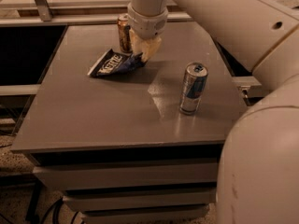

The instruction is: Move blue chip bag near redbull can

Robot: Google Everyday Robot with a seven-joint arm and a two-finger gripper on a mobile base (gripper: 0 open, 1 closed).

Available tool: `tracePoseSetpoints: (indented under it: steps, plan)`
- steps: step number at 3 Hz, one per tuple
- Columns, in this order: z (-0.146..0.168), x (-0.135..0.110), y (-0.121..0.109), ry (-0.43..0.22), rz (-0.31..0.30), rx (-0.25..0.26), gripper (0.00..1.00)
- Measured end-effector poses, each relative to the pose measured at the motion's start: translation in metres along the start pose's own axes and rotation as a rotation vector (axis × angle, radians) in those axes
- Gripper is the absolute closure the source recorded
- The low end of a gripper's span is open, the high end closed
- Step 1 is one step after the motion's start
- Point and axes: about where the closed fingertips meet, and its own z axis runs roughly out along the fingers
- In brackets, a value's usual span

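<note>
The big pale arm (224, 13) reaches in from the right, and its gripper (144, 50) points straight down, pinching one end of the blue chip bag (112, 63).

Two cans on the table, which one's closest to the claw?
The orange-brown can at the back edge, right beside the claw holding the blue chip bag. The silver-blue redbull can stands farther off, front right.
</note>
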Motion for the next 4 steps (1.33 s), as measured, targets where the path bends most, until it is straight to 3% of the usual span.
tracePoseSetpoints:
  steps: [3, 4]
  plan:
    - [-0.012, 0.034, 0.049, 0.017, 0.097, -0.057, 1.00]
    - [-0.023, 0.035, 0.075, 0.006, 0.174, -0.053, 1.00]
